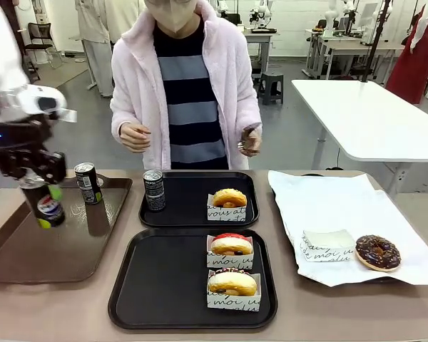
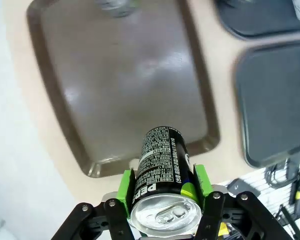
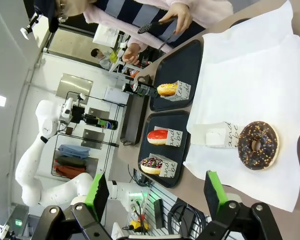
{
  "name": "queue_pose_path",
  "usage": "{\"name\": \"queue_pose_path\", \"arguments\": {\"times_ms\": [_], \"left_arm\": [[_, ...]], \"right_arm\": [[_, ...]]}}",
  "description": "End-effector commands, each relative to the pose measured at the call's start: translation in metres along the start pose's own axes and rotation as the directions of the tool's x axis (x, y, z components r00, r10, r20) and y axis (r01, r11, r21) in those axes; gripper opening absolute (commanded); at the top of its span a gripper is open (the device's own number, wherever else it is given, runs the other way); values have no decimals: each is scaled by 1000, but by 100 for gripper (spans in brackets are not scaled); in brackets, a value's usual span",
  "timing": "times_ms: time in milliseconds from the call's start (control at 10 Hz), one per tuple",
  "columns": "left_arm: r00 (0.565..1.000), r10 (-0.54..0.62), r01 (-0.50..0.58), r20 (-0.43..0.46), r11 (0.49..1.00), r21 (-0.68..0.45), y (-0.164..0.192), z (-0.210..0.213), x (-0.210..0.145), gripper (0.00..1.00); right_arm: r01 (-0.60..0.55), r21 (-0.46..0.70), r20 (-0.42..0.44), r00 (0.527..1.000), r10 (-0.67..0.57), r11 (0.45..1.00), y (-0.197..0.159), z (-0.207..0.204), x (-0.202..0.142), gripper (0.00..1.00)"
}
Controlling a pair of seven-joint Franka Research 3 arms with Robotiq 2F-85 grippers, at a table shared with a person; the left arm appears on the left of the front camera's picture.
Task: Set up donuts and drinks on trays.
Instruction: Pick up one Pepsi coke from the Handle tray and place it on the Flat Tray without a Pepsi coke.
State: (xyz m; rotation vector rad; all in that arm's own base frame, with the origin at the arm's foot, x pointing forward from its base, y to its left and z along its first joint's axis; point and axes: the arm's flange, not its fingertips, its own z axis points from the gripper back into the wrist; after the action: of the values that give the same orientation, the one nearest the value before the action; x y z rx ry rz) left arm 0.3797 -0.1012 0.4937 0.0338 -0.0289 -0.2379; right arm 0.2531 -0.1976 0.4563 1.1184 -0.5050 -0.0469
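The left end effector point(image 2: 162, 186) grasps the black Pepsi can point(image 1: 48, 206) between its green pads, over the brown tray point(image 1: 28, 265). On the way to the near black tray point(image 1: 164, 288), the slick can might slip, or clip the raised rim and topple onto the donuts point(image 1: 232, 245). The right end effector point(image 3: 155, 190) stands released, holding nothing.

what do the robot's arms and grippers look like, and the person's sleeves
The left arm has a smooth white shell. The left gripper and right gripper are black linkages with bolted joints and bright green pads. The person's sleeves are fluffy pale pink.
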Motion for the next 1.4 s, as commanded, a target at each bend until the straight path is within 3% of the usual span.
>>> {"name": "queue_pose_path", "arguments": {"times_ms": [0,500,1200,1300], "left_arm": [[991,-134,134,-11,987,83,-59,2,-12,58],[965,-261,260,-2,959,111,-154,-1,11,58],[938,-343,344,49,939,5,-202,-14,47,58],[950,-305,300,59,950,86,-196,-19,47,58]], "right_arm": [[-5,10,0,1000,5,1000,0,2,0,100],[-5,10,0,1000,5,1000,0,2,0,100],[-5,10,0,1000,5,1000,0,2,0,100],[-5,10,0,1000,5,1000,0,2,0,100]]}}
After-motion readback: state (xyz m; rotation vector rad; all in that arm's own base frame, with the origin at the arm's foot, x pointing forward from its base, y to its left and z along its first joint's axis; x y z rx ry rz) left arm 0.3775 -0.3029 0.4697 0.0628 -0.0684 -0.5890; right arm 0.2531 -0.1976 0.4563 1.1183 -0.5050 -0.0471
